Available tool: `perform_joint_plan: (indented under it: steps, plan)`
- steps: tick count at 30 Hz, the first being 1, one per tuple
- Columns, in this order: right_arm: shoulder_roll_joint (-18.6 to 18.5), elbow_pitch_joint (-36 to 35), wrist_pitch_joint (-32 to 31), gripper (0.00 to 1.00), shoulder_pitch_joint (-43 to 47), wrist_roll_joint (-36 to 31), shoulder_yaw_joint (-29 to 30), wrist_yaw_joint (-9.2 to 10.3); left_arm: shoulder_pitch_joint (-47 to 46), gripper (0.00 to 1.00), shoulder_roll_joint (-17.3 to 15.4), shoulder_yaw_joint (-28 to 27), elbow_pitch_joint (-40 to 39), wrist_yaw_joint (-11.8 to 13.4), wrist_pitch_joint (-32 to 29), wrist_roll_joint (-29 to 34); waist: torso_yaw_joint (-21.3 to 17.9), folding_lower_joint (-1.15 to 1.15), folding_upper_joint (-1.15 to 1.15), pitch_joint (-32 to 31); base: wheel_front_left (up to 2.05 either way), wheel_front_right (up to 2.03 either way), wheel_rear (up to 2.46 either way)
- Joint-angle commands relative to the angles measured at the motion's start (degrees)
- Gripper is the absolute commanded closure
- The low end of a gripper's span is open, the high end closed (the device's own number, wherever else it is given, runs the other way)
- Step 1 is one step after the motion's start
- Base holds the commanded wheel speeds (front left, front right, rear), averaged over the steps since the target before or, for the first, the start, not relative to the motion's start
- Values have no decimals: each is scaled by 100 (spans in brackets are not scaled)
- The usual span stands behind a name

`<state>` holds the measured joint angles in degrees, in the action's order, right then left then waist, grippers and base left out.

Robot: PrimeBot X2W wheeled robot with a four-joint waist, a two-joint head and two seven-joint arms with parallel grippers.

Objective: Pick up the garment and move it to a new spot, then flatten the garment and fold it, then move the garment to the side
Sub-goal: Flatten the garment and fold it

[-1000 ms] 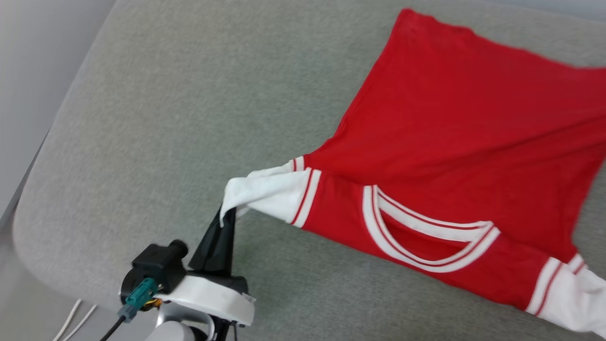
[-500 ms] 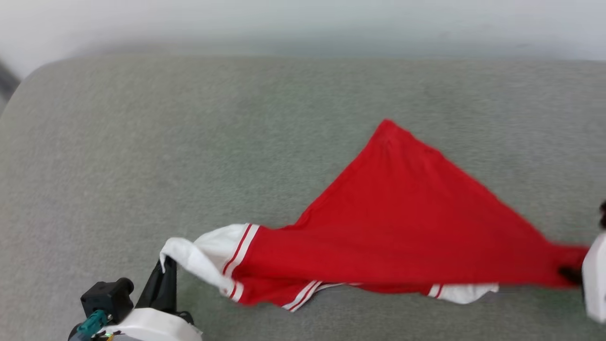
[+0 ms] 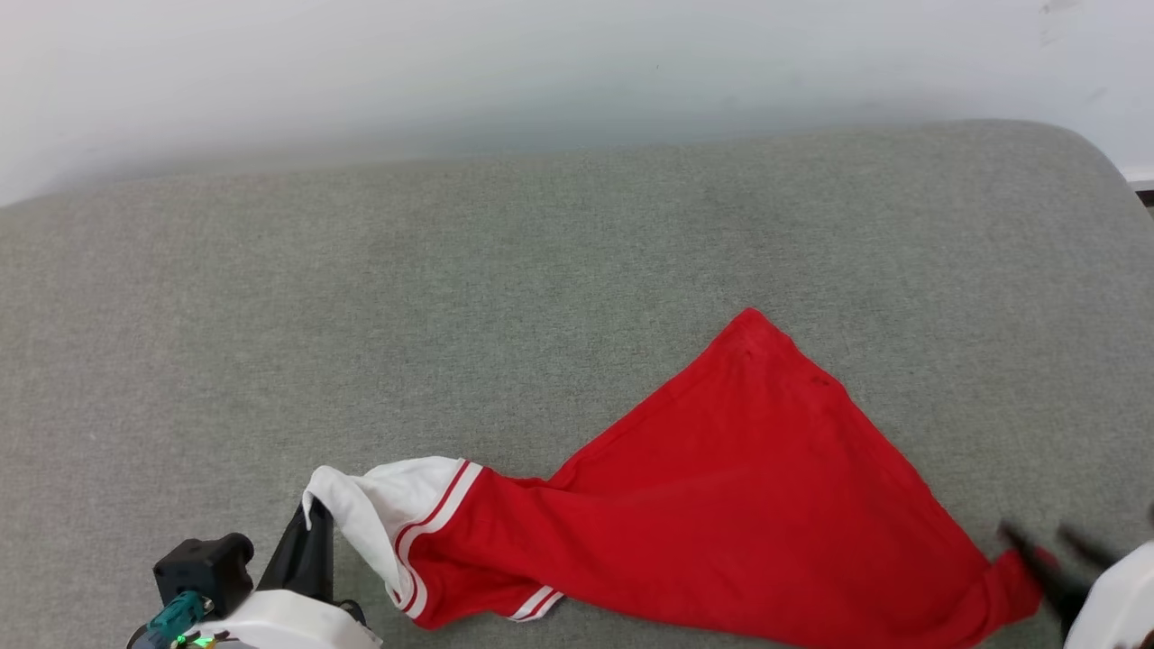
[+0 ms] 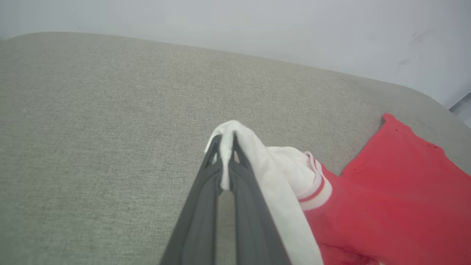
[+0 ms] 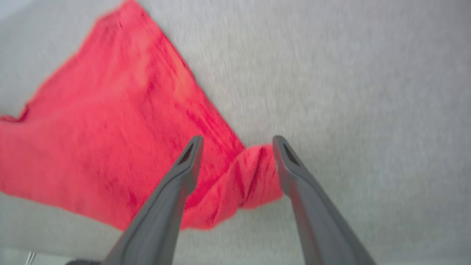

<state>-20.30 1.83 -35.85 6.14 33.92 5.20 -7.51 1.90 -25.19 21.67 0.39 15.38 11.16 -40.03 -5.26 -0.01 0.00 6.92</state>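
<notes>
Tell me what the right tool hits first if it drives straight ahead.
Probably the garment: its bunched red corner lies on the grey cushion right ahead of the open right tool. Blur leaves depth unclear.

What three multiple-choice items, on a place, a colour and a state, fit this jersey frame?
1. Where does the left pincer grip the jersey? A) red hem B) white sleeve C) neck trim
2. What colour is the cushion under it? A) brown B) blue C) grey
3. How is the right pincer? A) open over a red corner B) shut on the jersey C) shut, empty
Answers: 1 B, white cloth is pinched in it; 2 C, grey weave surrounds the jersey; 3 A, its jaws stand apart over the corner.
</notes>
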Motion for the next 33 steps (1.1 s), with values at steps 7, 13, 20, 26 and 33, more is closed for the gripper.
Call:
perform_joint_plan:
  steps: [7, 13, 20, 26, 33]
  plan:
    - [-30, 332, 2260, 0, -1342, 158, 8, 3, -452, 100, 84, 176, -173, -60, -43, 160, 352, 1, 0, 314, 0, 0, 0]
    - [-692, 1151, 1064, 0, -2574, 454, -878, 3, -890, 100, 231, 372, -213, -167, -31, 312, 730, 1, 0, 677, 0, 0, 0]
    - [-1091, 1622, -665, 0, -3899, 630, -1707, 3, -1410, 100, 452, 624, -196, -314, 45, 509, 1205, 1, 0, 1143, 0, 0, 0]
    - [-1052, 2063, -1195, 0, -4675, 710, -2219, 3, -1867, 100, 606, 785, -72, -477, 84, 625, 1457, 1, 0, 1598, 0, 0, 0]
    - [-974, 2718, -1723, 16, -4759, 903, -2877, 4, -2090, 100, 714, 828, 113, -553, 177, 682, 1526, 1, 0, 1796, 0, 0, 0]
